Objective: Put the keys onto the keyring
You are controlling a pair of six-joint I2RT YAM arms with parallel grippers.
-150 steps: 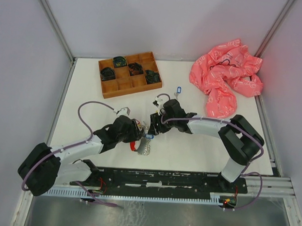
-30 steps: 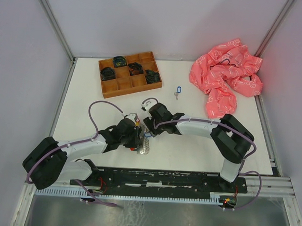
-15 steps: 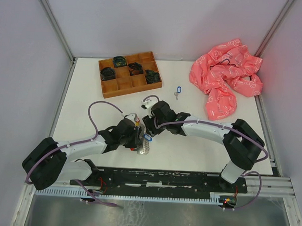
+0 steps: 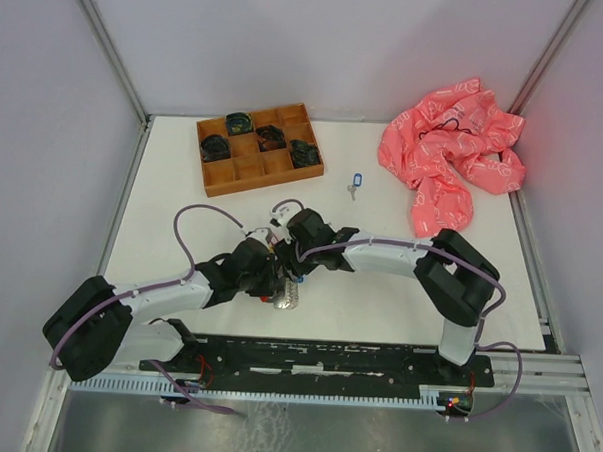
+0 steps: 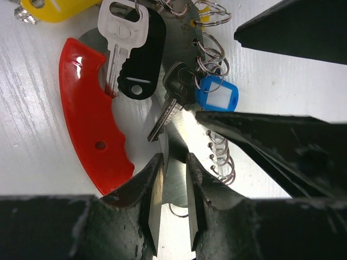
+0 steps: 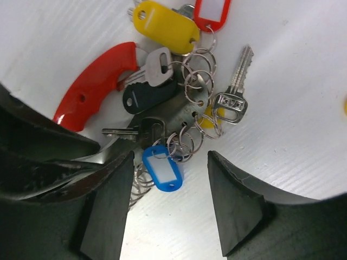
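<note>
- The wooden tray (image 4: 265, 181) sits by the worktop's (image 4: 163, 190) far edge, left of middle. Four of its twelve compartments hold dark coiled items (image 4: 270, 137).
- The keyring (image 5: 174, 141) with its keys (image 6: 234, 100) lies near the near edge's middle.
- The left gripper's (image 5: 173, 162) jaws are clamped on the keyring's metal plate.
- The right gripper's (image 6: 171, 162) jaws stand apart around a blue-tagged key (image 6: 161, 169).

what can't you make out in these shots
- Top view: keyring mostly hidden under left gripper and right gripper.
- Top view: tray's dark contents too small to identify.
- Top view: lone key too small for detail.
- Left wrist: yellow tag cut off by top edge.
- Right wrist: red tag cut off by top edge.
</note>
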